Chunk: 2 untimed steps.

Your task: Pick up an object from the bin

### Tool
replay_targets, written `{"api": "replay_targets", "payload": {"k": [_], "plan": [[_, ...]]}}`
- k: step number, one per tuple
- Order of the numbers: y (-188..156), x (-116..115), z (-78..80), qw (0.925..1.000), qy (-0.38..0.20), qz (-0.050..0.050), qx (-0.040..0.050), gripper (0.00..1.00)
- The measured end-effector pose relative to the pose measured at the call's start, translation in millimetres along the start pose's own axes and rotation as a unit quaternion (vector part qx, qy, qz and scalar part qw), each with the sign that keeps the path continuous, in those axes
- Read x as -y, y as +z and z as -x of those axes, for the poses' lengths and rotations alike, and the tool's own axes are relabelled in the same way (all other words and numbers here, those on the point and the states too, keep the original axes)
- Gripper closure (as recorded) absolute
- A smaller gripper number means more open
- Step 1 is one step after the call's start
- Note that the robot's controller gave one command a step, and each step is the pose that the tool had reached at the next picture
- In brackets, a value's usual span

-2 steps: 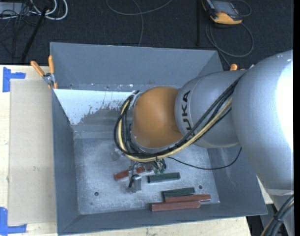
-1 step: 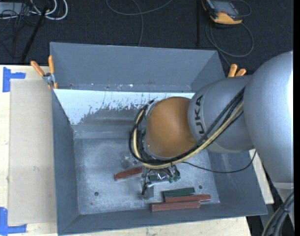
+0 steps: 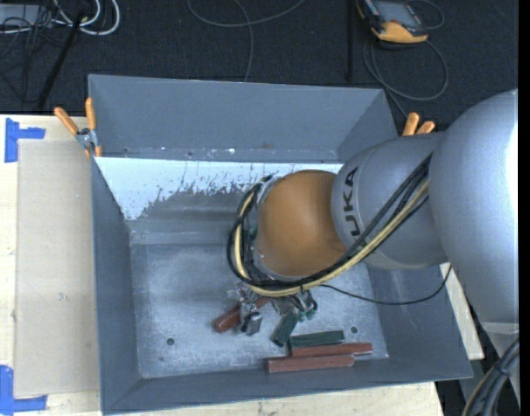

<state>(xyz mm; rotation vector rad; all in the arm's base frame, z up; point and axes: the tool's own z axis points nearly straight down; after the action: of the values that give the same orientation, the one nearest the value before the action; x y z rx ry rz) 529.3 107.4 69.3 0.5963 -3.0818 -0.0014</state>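
My gripper [image 3: 273,302] hangs low over the front middle of the bin floor, mostly hidden under the arm's orange cover. Right under it lie a small reddish-brown piece [image 3: 225,322], a dark grey piece [image 3: 251,322] and a slanted dark green block [image 3: 285,328]. All three sit close to the gripper's lower end, and I cannot make out whether any of them is touched.
A flat dark green bar [image 3: 317,340] and two long reddish-brown bars [image 3: 321,359] lie near the bin's front wall, just right of the gripper. The arm and its cables cover the bin's right half.
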Motion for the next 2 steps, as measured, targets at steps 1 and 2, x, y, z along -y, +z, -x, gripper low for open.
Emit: {"api": "replay_targets", "payload": {"k": [1, 2], "plan": [[0.1, 0.2, -0.1, 1.0, 0.001, 0.0, -0.0001, 0.0], [-0.2, 0.0, 0.1, 1.0, 0.001, 0.0, 0.0001, 1.0]]}}
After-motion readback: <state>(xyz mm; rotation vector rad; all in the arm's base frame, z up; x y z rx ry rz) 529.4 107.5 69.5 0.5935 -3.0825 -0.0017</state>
